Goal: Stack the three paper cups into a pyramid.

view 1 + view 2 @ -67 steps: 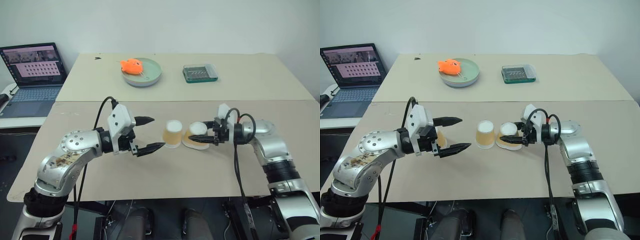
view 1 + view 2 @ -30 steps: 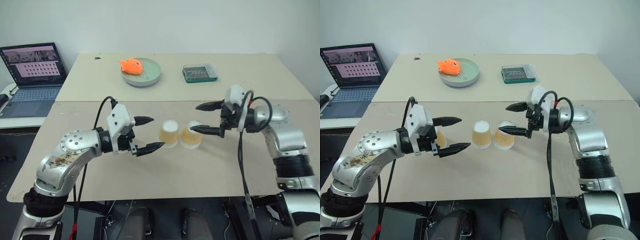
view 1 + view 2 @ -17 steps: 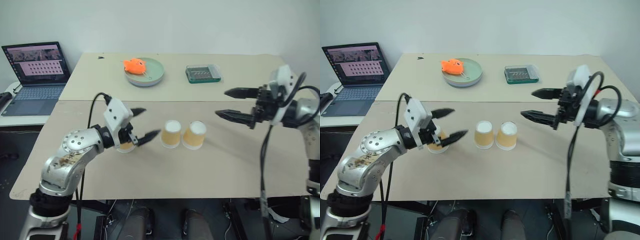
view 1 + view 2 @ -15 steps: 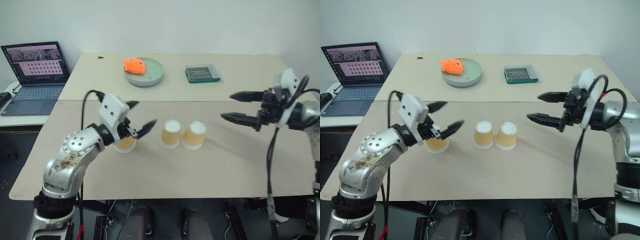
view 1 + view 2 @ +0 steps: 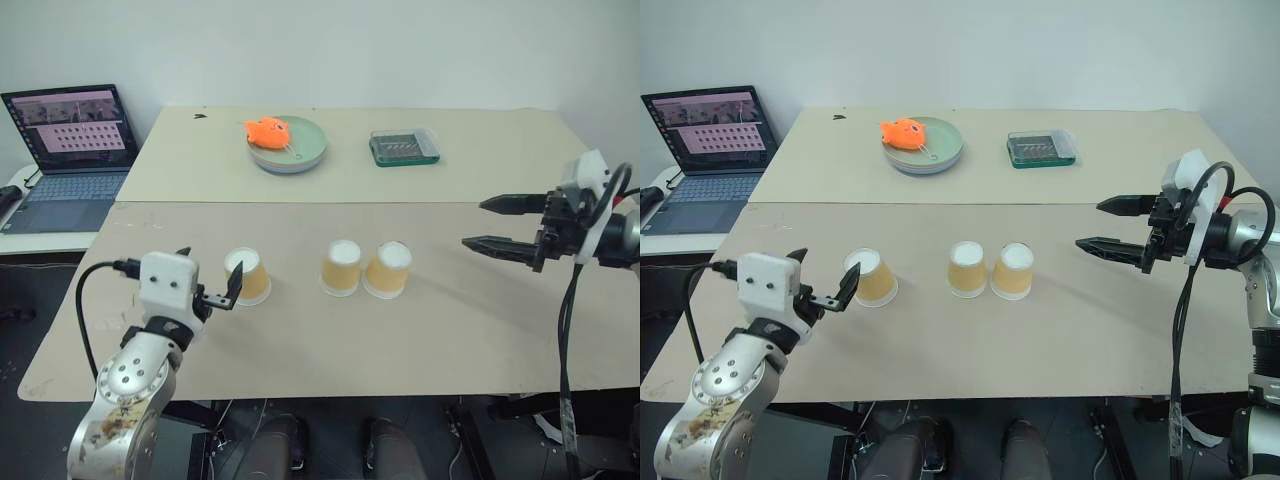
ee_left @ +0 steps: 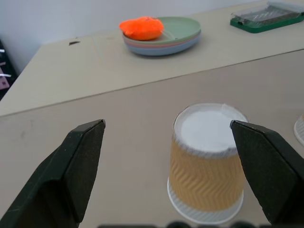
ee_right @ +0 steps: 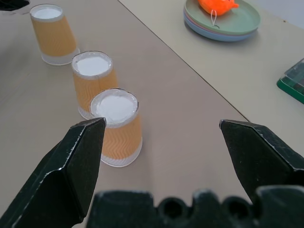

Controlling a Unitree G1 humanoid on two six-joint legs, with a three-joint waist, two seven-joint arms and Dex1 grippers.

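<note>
Three paper cups stand upside down in a row on the near table: the left cup (image 5: 247, 277) by itself, the middle cup (image 5: 342, 267) and right cup (image 5: 388, 270) close side by side. My left gripper (image 5: 212, 265) is open near the table's front left, pointing at the left cup (image 6: 207, 161), which stands just past its fingertips, nearer one of them, untouched. My right gripper (image 5: 474, 223) hangs open and empty above the table, well to the right of the right cup (image 7: 118, 126).
On the far table sit a green plate (image 5: 300, 150) with an orange fish toy (image 5: 266, 130) and a green lidded tray (image 5: 401, 146). An open laptop (image 5: 70, 140) stands on a side table at the far left. A seam (image 5: 400, 203) joins the two tables.
My left arm has swung back to the left and down, uncovering the left cup. My right gripper has drawn away to the right from the right cup, then held still. The left stays open; the right has opened wider.
</note>
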